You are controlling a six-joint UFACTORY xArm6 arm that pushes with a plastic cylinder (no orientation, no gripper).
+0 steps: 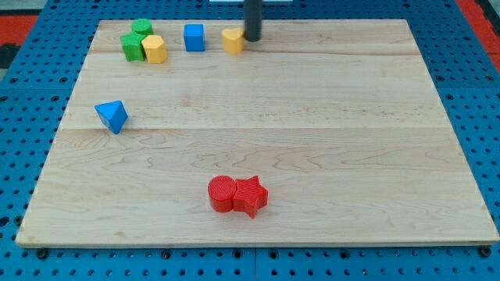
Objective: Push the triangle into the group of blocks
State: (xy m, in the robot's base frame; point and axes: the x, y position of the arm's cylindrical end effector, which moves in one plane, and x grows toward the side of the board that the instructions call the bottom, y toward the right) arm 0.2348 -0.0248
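Note:
A blue triangle block lies alone near the board's left side. Near the view's top left sit a green block, a second green block and a yellow block, touching one another. A blue cube stands a little to their right. A yellow block sits further right. My tip is at the view's top, right beside that yellow block on its right side, far from the triangle.
A red cylinder and a red star block touch each other near the view's bottom centre. The wooden board rests on a blue pegboard surface.

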